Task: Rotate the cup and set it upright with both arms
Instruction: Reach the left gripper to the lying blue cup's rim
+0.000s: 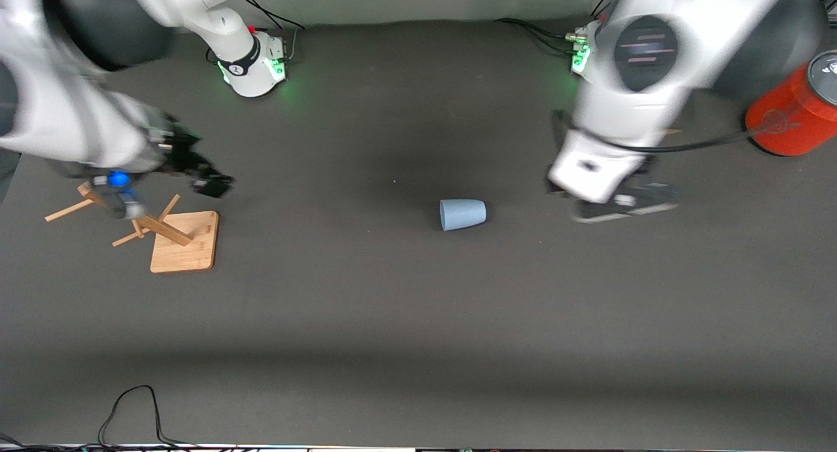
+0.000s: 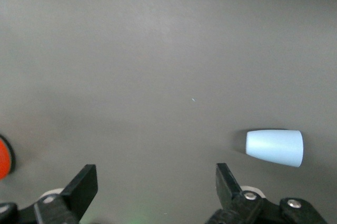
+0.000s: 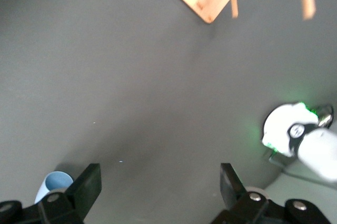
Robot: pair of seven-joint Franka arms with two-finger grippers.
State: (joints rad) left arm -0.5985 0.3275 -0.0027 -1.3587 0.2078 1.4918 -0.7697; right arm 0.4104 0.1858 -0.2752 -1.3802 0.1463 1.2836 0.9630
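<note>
From the front view, the cup (image 1: 463, 214) lies on its side near the middle of the table (image 1: 405, 321), its long axis running along the table from one arm's end toward the other, the wider mouth toward the right arm's end and the narrow base toward the left arm's end. The left gripper (image 1: 624, 203) hangs over bare table just toward the left arm's end from the cup; how far its fingers are spread is hard to tell from here. The right gripper (image 1: 203, 177) hangs well apart, over the wooden rack (image 1: 176, 239) at the right arm's end. The left arm is judged the nearer one for a first grasp. An orange container (image 1: 794, 112) stands at the left arm's end.

In the left wrist view, the left gripper (image 2: 155, 184) stands wide apart and empty, the cup (image 2: 275, 147) lying off to one side of the gap, not between the fingers.

In the right wrist view, the right gripper (image 3: 160, 187) is likewise spread wide and empty; the cup (image 3: 52, 184) shows only partly, beside one finger, mouth visible.
</note>
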